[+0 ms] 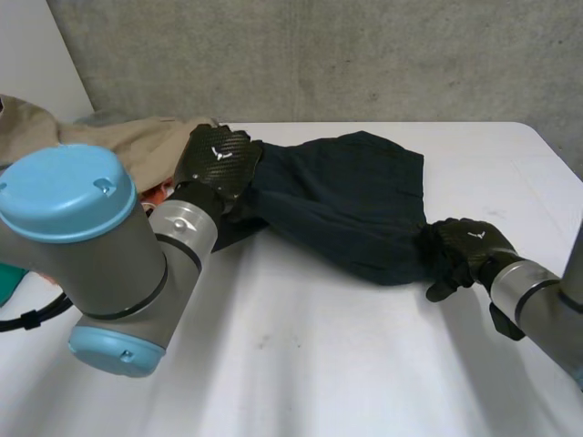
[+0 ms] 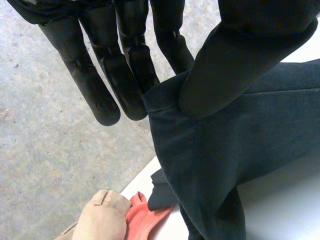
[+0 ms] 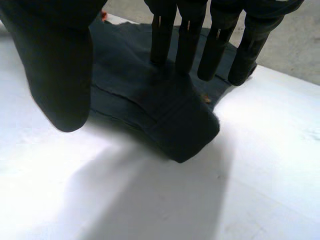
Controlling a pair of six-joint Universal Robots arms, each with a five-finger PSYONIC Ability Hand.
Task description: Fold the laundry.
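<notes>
A dark navy garment [image 1: 346, 200] lies spread across the middle of the white table [image 1: 301, 364]. My left hand [image 1: 217, 157] is at its back left corner. There it pinches the hem between thumb and straight fingers [image 2: 125, 65] and holds that corner of the garment [image 2: 250, 140] up off the table. My right hand [image 1: 466, 248] is at the garment's front right corner, open. Its fingers [image 3: 220, 45] reach straight over the garment [image 3: 165, 115], which lies flat with a folded tip, and its thumb [image 3: 60, 75] stands apart from the cloth.
A beige cloth pile [image 1: 118, 137] and a red-orange piece [image 1: 157, 191] lie at the back left, beside my left arm; both also lie below the lifted corner, beige [image 2: 100, 220] and red [image 2: 145, 217]. A grey concrete wall [image 1: 364, 55] stands behind the table.
</notes>
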